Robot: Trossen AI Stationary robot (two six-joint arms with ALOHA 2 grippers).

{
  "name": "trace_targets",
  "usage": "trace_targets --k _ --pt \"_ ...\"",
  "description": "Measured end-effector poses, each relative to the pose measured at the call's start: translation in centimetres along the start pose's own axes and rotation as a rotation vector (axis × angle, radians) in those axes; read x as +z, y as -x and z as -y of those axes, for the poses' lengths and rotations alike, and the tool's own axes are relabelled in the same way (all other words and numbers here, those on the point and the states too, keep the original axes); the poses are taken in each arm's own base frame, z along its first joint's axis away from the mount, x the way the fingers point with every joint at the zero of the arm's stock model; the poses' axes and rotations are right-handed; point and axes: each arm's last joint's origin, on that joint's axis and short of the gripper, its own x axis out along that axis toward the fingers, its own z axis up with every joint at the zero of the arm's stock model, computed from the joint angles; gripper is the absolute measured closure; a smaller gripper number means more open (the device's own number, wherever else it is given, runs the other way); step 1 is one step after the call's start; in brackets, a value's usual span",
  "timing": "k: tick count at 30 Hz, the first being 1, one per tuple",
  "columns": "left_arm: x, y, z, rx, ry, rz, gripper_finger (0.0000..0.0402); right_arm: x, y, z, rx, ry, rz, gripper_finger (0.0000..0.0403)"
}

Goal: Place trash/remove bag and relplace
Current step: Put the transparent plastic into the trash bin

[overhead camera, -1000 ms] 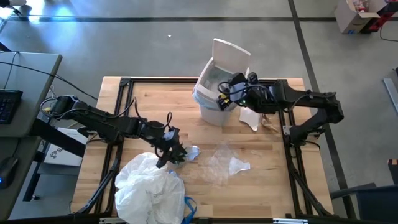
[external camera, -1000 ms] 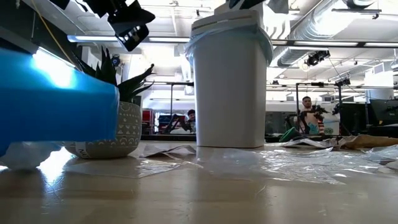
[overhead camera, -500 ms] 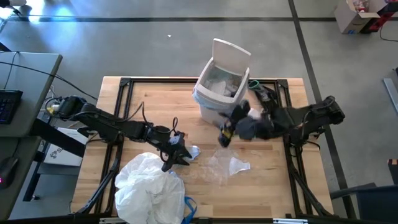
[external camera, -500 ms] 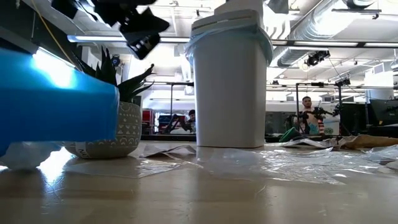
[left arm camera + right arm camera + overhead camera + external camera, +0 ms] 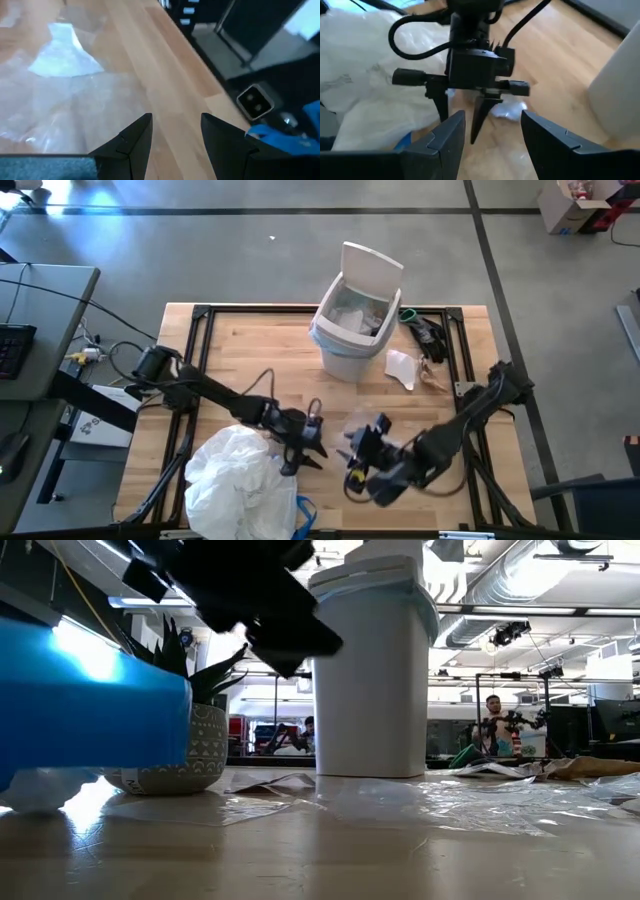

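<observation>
The white bin stands at the table's far middle with its lid up. A light-blue bag lines it, folded over its rim. Clear plastic wrapper trash lies flat on the wood near the table's middle, and a small white scrap lies beside it. My left gripper hangs open well above the table, left of the wrapper. My right gripper is open too. It hovers over the wrapper and faces the left gripper.
A big full white bag lies at the near left, close to my left gripper. White paper and brown paper lie right of the bin. A potted plant and more wrappers show in the low view.
My right gripper has swung from the bin's rim toward the table's near edge and down, and now hovers over the wrapper. My left gripper has moved toward the table's right edge and down, closer to the wood.
</observation>
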Motion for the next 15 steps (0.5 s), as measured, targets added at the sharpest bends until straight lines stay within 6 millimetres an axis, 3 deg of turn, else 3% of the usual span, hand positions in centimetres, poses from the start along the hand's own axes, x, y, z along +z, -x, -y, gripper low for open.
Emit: trace_targets --k 5,15 --pt "-0.6 -2.5 -0.2 0.051 -0.068 -0.102 0.0248 -3.0 0.4 -1.8 0.0 -0.049 -0.028 0.0222" --pt "-1.4 -5.3 -0.5 0.148 -0.181 -0.15 0.0248 -6.6 4.4 -3.2 0.041 -0.129 -0.053 0.0222"
